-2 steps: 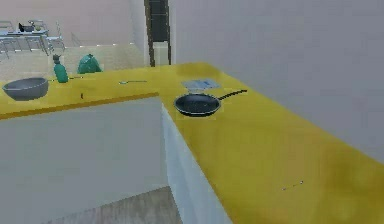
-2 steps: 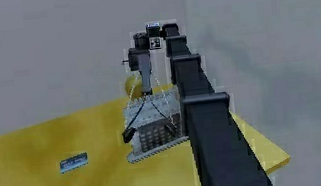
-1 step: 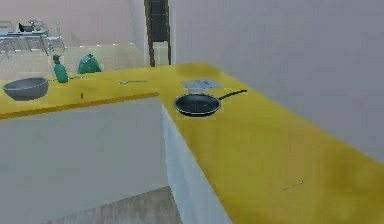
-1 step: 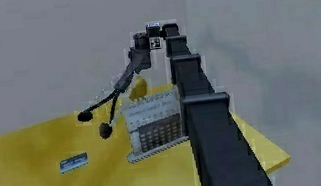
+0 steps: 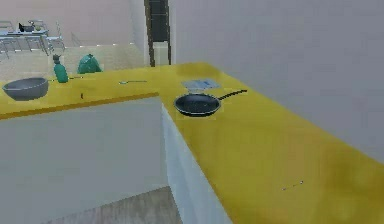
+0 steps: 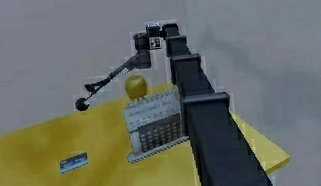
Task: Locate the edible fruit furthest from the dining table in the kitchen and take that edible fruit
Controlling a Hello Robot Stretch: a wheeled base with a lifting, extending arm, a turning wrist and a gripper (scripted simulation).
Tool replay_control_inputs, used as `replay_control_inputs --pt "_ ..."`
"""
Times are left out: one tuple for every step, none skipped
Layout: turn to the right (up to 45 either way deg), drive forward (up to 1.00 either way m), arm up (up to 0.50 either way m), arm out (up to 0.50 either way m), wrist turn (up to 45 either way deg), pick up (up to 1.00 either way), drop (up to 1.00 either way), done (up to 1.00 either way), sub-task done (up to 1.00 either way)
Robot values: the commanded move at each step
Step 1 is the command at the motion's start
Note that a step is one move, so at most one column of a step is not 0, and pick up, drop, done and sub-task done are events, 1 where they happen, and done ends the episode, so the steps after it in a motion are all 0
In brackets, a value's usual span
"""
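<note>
Dining table (image 5: 25, 40): at the forward view's upper left, well apart from the near counter, with chairs around it.
Counter (image 5: 270, 150): yellow and L-shaped. From left to right it carries a grey bowl (image 5: 25, 88), a green bottle (image 5: 60, 70) and a dark pan (image 5: 197, 104). No fruit can be made out among them.
Gripper (image 6: 88, 95): reaches out over the counter toward the arm side view's left, its thin fingers slanting down. Whether it grips anything cannot be told.
Fruit (image 6: 135, 85): a round yellowish ball just beside the fingers, against the grey wall. Its underside is hidden behind the rack, so I cannot tell whether it rests on the counter or hangs free.
Rack (image 6: 154, 124): a grey slatted thing standing on the counter, in front of the fruit.
Arm (image 6: 206, 116): a dark bar extended from the bottom edge out to the fruit.
Done, as I judge it: the fruit has been found and the arm brought to it.
Left: a sure grasp, then lifting the fruit clear of the rack and counter.
</note>
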Motion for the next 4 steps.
replay_control_inputs --pt "0.0 0.0 0.0 0.0 45.0 0.0 0.0 0.0 0.0" --pt "0.0 0.0 0.0 0.0 24.0 0.0 0.0 0.0 0.0" --pt "0.0 0.0 -0.08 0.0 0.0 0.0 0.0 0.0 0.0" --pt "0.0 0.0 0.0 0.0 0.0 1.0 0.0 0.0 0.0"
